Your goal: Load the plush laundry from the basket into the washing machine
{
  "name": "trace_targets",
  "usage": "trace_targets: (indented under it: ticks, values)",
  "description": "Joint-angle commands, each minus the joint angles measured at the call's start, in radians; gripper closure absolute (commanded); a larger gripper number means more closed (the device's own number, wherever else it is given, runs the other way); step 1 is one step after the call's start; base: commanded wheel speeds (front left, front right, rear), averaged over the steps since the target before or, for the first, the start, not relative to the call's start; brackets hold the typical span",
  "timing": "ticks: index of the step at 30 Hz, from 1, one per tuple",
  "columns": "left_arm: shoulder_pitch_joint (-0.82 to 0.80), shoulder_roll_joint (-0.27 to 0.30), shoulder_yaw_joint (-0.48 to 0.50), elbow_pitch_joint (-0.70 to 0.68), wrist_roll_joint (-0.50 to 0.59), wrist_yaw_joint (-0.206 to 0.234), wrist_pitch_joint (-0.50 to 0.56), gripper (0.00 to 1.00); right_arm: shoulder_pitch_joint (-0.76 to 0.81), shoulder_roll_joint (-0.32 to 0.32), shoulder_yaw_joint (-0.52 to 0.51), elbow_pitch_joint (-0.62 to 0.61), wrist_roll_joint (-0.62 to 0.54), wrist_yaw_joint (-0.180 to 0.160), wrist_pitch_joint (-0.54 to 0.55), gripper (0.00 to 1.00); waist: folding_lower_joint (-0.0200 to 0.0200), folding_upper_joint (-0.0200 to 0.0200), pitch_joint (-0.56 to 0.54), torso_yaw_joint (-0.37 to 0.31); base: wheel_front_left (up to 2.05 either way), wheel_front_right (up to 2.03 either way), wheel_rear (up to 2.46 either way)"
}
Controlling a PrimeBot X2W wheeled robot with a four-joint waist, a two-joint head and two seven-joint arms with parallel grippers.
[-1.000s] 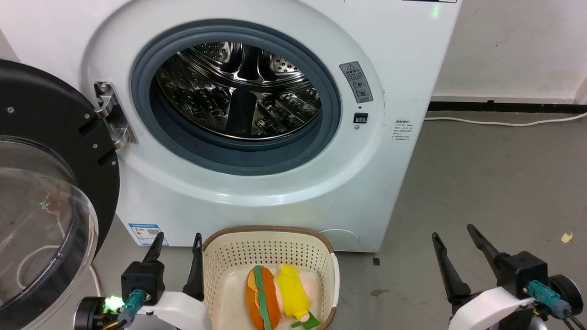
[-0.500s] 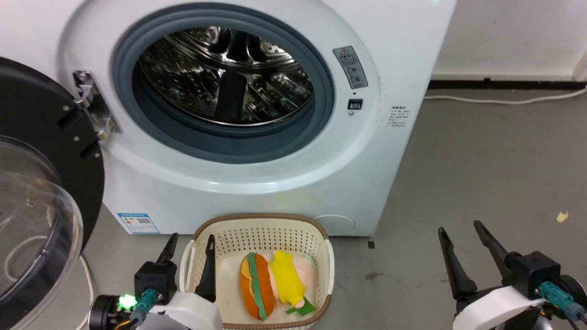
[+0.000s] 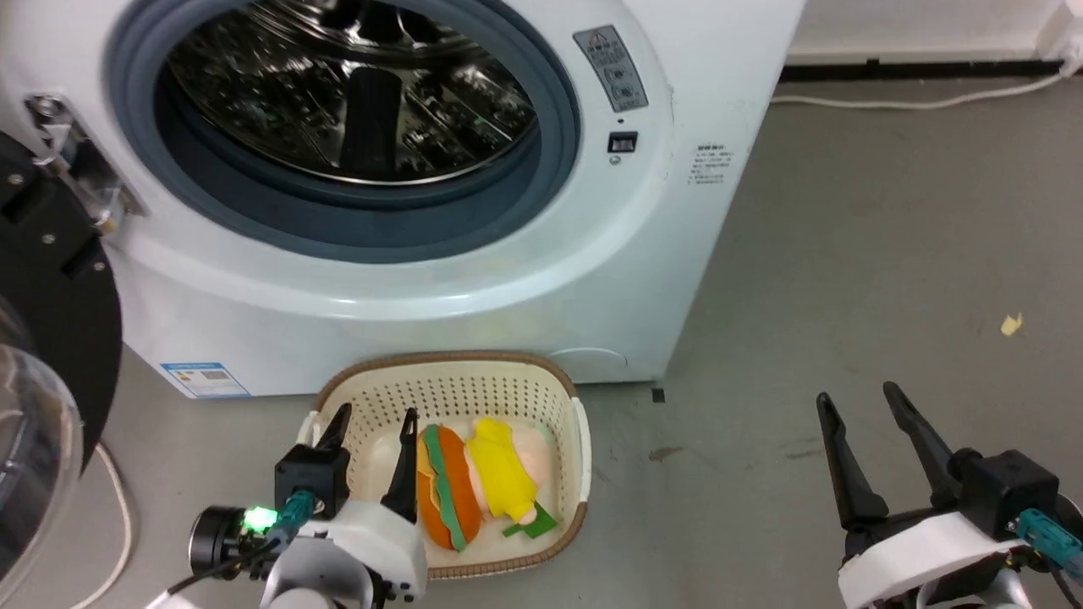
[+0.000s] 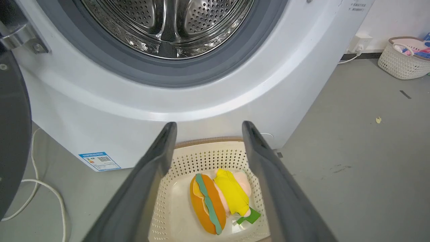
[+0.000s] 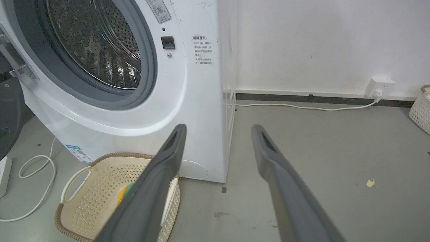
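Now the left gripper [image 3: 376, 416] hangs wide open, empty, over the basket [image 3: 448, 359], at 9 o'clock of the plush laundry [image 3: 446, 495]; the right gripper [image 3: 856, 393], equally open, holds nothing.

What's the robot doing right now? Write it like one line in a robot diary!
left gripper: open, by basket | right gripper: open, empty | plush laundry: both in basket | washing machine: door open

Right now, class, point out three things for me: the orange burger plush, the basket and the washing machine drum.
orange burger plush [image 3: 448, 495], head view, on its middle.
basket [image 3: 457, 397], head view, on its far perforated wall.
washing machine drum [image 4: 201, 20], left wrist view, on its perforated steel wall.
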Motion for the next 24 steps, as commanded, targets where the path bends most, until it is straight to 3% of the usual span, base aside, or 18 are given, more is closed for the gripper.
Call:
trace_targets:
  ticks: [1, 24]
  values:
    - [-0.031, 0.008, -0.009, 0.026, -0.003, 0.0, 0.002, 0.0, -0.021, 0.0, -0.001, -0.01, 0.015, 0.0, -0.01, 0.0, -0.0001, -0.0001, 0.024, -0.015, 0.0, 0.0, 0.0]
    - [-0.244, 0.069, -0.03, 0.386, -0.073, 0.014, 0.059, 0.0, -0.075, 0.0, 0.048, -0.043, 0.12, 0.0, -0.058, 0.0, -0.0001, -0.0001, 0.225, -0.12, 0.0, 0.0, 0.0]
